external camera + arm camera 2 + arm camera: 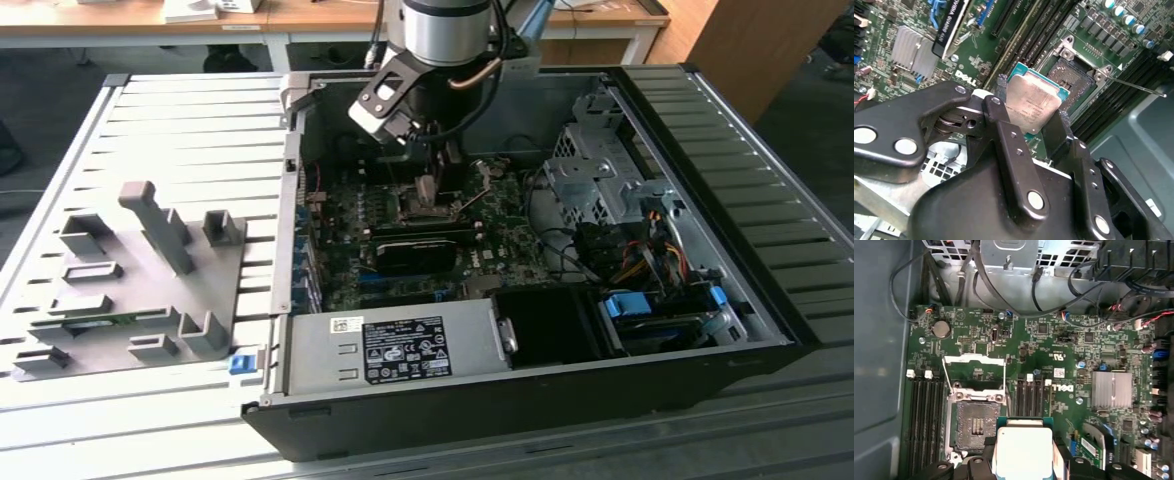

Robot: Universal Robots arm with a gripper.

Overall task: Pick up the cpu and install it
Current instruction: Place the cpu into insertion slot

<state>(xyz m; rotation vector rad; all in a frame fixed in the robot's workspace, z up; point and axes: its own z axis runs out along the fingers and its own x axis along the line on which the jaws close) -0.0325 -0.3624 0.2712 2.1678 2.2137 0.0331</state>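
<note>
The cpu (1031,102) is a small square chip with a silvery top and a green rim, and my gripper (1029,122) is shut on it by two opposite edges. It hangs just above the motherboard (1054,340), beside and partly over the open dark socket (976,425). The socket's metal frame (974,362) is flipped up. In the first wrist view the cpu (1024,447) sits between the black fingers (979,467). In the exterior view my gripper (430,188) reaches down into the open computer case (747,300), over the socket (424,212).
Memory slots (924,415) run along both sides of the socket. A thin release lever (1134,85) sticks out next to it. A heatsink (1111,389), cables (627,250), a drive cage (601,170) and the power supply (387,345) crowd the case. A grey parts fixture (134,280) lies at the exterior view's left.
</note>
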